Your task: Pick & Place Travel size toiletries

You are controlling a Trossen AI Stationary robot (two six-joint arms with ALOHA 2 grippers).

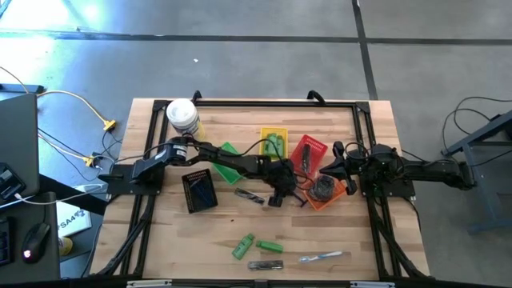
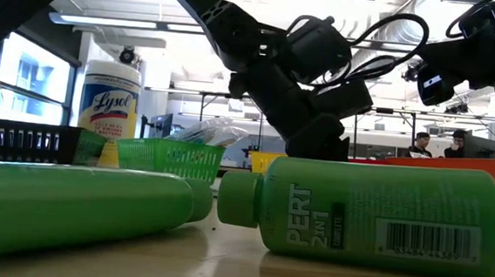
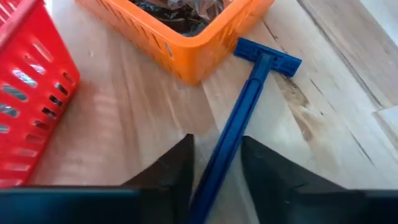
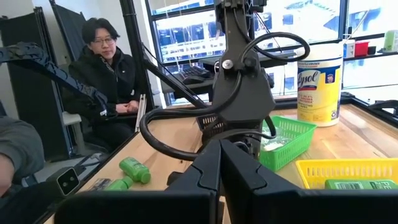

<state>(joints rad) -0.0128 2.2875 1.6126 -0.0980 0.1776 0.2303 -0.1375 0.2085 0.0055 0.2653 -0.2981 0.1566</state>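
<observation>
A blue razor (image 3: 244,102) lies flat on the table beside the orange basket (image 3: 186,53), with its head (image 3: 268,57) pointing away from my left gripper. My left gripper (image 3: 216,142) is open and low over the table, one finger on each side of the razor's handle. In the high view it (image 1: 278,198) is at mid-table, left of the orange basket (image 1: 340,202). My right gripper (image 1: 326,166) is shut and empty above the red basket (image 1: 308,152). Two green bottles (image 1: 244,246) and silvery wrapped pieces (image 1: 324,257) lie near the table's front edge. My left gripper's fingers (image 3: 177,171) stand on either side of the razor's handle (image 3: 214,174), near its free end, coming along the handle low over the table. A gap shows on one side. I cannot tell whether the other finger touches the handle.
Green (image 1: 228,154), yellow (image 1: 274,142) and black (image 1: 198,190) baskets stand around mid-table. A big wipes jar (image 1: 182,116) stands at the far left. A dark stick (image 1: 248,194) lies left of my left gripper. A person (image 4: 106,68) sits beyond the table.
</observation>
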